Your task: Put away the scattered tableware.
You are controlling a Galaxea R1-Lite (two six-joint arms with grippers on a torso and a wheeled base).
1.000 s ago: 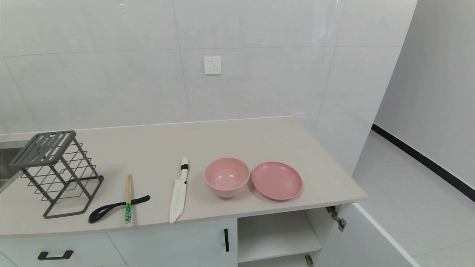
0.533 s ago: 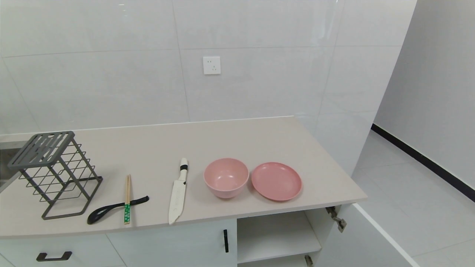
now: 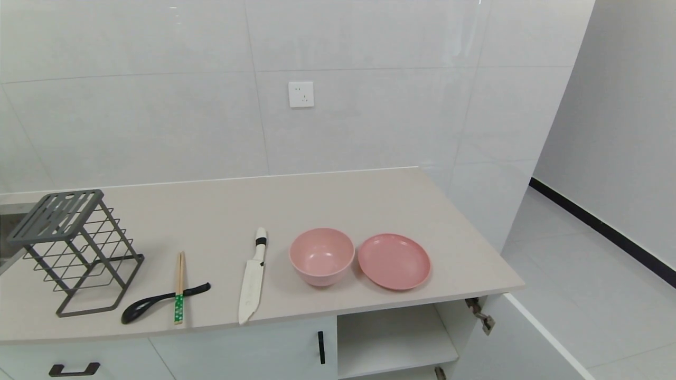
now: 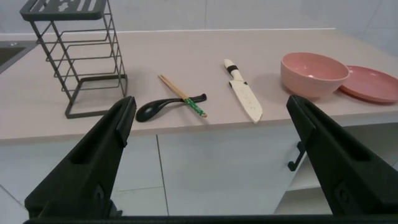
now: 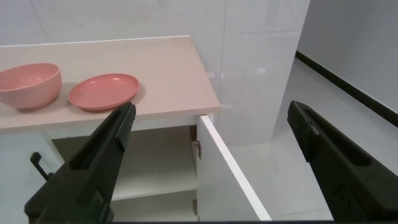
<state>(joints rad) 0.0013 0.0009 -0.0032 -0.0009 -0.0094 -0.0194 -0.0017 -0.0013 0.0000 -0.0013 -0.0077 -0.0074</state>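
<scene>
Short of the counter (image 3: 327,200), left and right jaws gape; chopsticks (image 3: 179,287) bear green bands.

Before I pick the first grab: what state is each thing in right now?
left claw, open, empty
right claw, open, empty
right cabinet door, open
left cabinet door, shut
drawer, shut
bowl, upright, empty
plate, upright, empty
rack, standing, empty
knife, lying flat
spoon, lying flat
chopsticks, lying across the spoon's handle
</scene>
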